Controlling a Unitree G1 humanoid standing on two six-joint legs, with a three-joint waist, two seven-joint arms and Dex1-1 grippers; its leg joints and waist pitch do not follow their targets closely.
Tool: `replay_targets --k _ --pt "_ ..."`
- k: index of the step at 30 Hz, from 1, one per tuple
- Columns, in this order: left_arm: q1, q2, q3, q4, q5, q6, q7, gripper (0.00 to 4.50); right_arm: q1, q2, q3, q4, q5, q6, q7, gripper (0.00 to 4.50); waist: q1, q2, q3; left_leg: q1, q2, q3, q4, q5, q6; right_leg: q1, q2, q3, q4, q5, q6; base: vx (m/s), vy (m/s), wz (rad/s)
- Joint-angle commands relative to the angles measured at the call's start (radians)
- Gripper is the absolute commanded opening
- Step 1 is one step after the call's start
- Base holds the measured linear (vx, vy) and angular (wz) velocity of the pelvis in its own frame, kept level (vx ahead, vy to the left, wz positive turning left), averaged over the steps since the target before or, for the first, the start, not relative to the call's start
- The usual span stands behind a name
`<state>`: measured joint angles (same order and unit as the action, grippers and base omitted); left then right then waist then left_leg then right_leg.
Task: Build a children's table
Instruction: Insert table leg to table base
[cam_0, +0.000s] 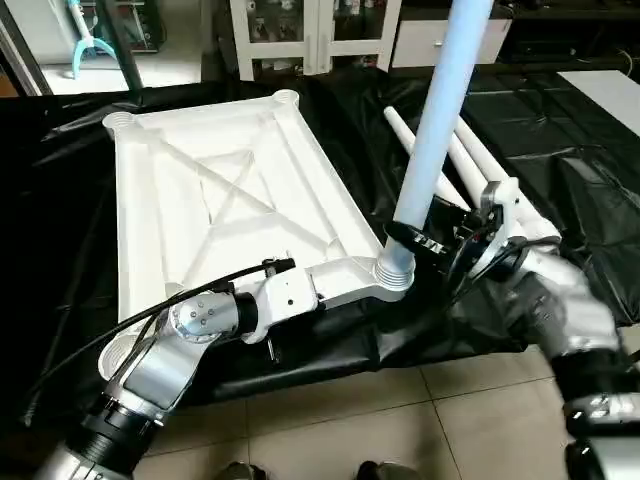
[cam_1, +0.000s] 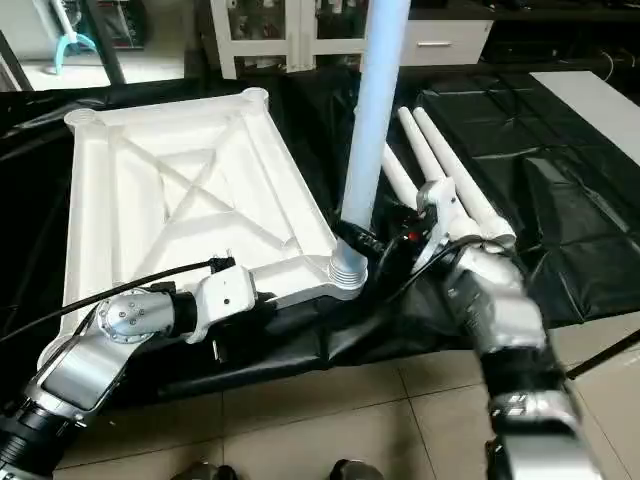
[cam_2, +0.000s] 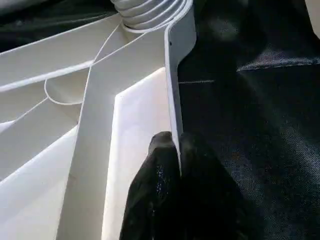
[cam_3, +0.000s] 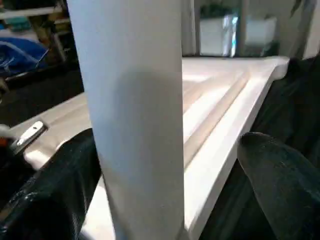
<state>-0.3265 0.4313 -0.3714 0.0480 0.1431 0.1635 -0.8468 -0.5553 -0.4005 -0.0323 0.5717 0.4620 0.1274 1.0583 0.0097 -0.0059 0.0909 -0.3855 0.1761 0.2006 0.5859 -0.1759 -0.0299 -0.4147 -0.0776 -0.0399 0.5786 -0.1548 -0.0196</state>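
The white tabletop (cam_0: 200, 190) lies upside down on black cloth, its X ribs facing up. One white leg (cam_0: 440, 110) stands upright in the near right corner socket (cam_0: 395, 272). My right gripper (cam_0: 420, 245) is open around the leg's base; its black fingers (cam_3: 280, 175) stand apart on either side of the leg (cam_3: 135, 115). My left gripper (cam_2: 172, 145) is shut on the tabletop's near rim (cam_2: 172, 90), close to that same socket. Three more legs (cam_1: 450, 170) lie side by side on the cloth to the right of the tabletop.
The black cloth (cam_0: 560, 200) hangs over the front edge above a tiled floor (cam_0: 400, 420). White cabinets (cam_0: 310, 30) stand at the back. A white panel (cam_0: 610, 90) lies at the far right. A black cable (cam_0: 120, 320) loops along my left forearm.
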Motion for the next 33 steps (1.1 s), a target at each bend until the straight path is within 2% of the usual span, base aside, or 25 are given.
replay_targets --k 1,3,4,6,7,8,10,16,20,21,22,23,27,33 --pt "0.024 -0.007 -0.066 0.011 0.009 -0.017 -0.031 0.0 -0.026 -0.018 0.008 0.019 -0.012 0.035 0.042 4.49 -0.005 -0.022 -0.073 0.02 0.053 -0.016 -0.062 -0.174 0.102 0.042 -0.056 0.035 -0.057 -0.245 -0.223 0.0 0.0 0.0" --pt "0.023 -0.008 -0.068 0.015 0.01 -0.017 -0.03 0.0 -0.041 -0.039 0.028 0.032 -0.023 0.063 0.089 4.49 -0.003 -0.019 -0.072 0.021 0.054 -0.019 -0.061 -0.176 0.107 0.042 -0.057 0.033 -0.058 -0.266 -0.223 0.0 0.0 0.0" --pt "0.02 -0.01 -0.07 0.019 0.011 -0.017 -0.029 0.0 -0.047 -0.047 0.034 0.039 -0.027 0.071 0.108 4.31 -0.006 -0.028 -0.071 0.019 0.054 -0.017 -0.061 -0.176 0.109 0.041 -0.056 0.033 -0.058 -0.272 -0.22 0.0 0.0 0.0" --pt "0.018 -0.012 -0.071 0.025 0.015 -0.02 -0.028 0.0 -0.056 -0.056 0.037 0.048 -0.027 0.084 0.125 4.31 -0.004 -0.023 -0.071 0.02 0.055 -0.018 -0.06 -0.176 0.107 0.04 -0.058 0.034 -0.058 -0.282 -0.216 0.0 0.0 0.0" --pt "0.015 -0.014 -0.073 0.031 0.018 -0.022 -0.027 0.0 -0.062 -0.063 0.041 0.055 -0.029 0.094 0.142 4.18 -0.005 -0.026 -0.071 0.021 0.054 -0.017 -0.059 -0.174 0.107 0.039 -0.058 0.034 -0.058 -0.28 -0.215 0.0 0.0 0.0" --pt "0.013 -0.016 -0.074 0.033 0.02 -0.023 -0.027 0.0 -0.065 -0.067 0.045 0.061 -0.029 0.101 0.156 4.04 -0.004 -0.023 -0.071 0.021 0.054 -0.018 -0.059 -0.174 0.11 0.04 -0.058 0.034 -0.058 -0.279 -0.217 0.0 0.0 0.0" --pt "0.011 -0.017 -0.076 0.035 0.022 -0.023 -0.029 0.0 -0.067 -0.073 0.053 0.065 -0.03 0.114 0.177 3.96 -0.004 -0.025 -0.072 0.021 0.054 -0.018 -0.058 -0.171 0.112 0.04 -0.058 0.034 -0.057 -0.273 -0.219 0.0 0.0 0.0" --pt "0.004 -0.017 -0.079 0.042 0.026 -0.026 -0.034 0.0 -0.079 -0.077 0.056 0.096 -0.044 0.114 0.205 3.31 -0.002 -0.024 -0.073 0.021 0.054 -0.018 -0.057 -0.165 0.113 0.04 -0.058 0.033 -0.056 -0.262 -0.226 0.0 0.0 0.0" --pt "0.004 -0.015 -0.077 0.044 0.029 -0.027 -0.037 0.0 -0.086 -0.079 0.06 0.104 -0.049 0.127 0.224 3.18 -0.001 -0.024 -0.073 0.022 0.055 -0.018 -0.057 -0.169 0.109 0.041 -0.058 0.033 -0.056 -0.272 -0.224 0.0 0.0 0.0" --pt "0.004 -0.014 -0.076 0.045 0.031 -0.028 -0.039 0.0 -0.09 -0.08 0.059 0.11 -0.053 0.13 0.232 2.89 0.0 -0.024 -0.073 0.022 0.055 -0.018 -0.057 -0.167 0.11 0.041 -0.057 0.032 -0.055 -0.268 -0.227 0.0 0.0 0.0" --pt "0.004 -0.013 -0.076 0.045 0.031 -0.028 -0.039 0.0 -0.091 -0.079 0.059 0.112 -0.054 0.132 0.236 2.89 0.0 -0.024 -0.073 0.021 0.055 -0.018 -0.057 -0.166 0.11 0.041 -0.057 0.032 -0.055 -0.266 -0.228 0.0 0.0 0.0" --pt "0.005 -0.012 -0.076 0.044 0.031 -0.028 -0.039 0.0 -0.092 -0.078 0.058 0.113 -0.055 0.133 0.238 2.84 0.002 -0.02 -0.073 0.022 0.055 -0.019 -0.057 -0.166 0.109 0.041 -0.058 0.032 -0.055 -0.264 -0.229 0.0 0.0 0.0" --pt "0.007 -0.008 -0.075 0.043 0.03 -0.029 -0.04 0.0 -0.093 -0.072 0.057 0.123 -0.064 0.121 0.236 2.45 0.004 -0.022 -0.074 0.021 0.055 -0.018 -0.056 -0.156 0.113 0.042 -0.057 0.032 -0.053 -0.242 -0.235 0.0 0.0 0.0" --pt "0.007 -0.007 -0.073 0.044 0.032 -0.028 -0.039 0.0 -0.089 -0.057 0.041 0.131 -0.069 0.106 0.212 2.03 0.003 -0.022 -0.073 0.022 0.056 -0.019 -0.057 -0.173 0.103 0.041 -0.058 0.032 -0.055 -0.267 -0.23 0.0 0.0 0.0"
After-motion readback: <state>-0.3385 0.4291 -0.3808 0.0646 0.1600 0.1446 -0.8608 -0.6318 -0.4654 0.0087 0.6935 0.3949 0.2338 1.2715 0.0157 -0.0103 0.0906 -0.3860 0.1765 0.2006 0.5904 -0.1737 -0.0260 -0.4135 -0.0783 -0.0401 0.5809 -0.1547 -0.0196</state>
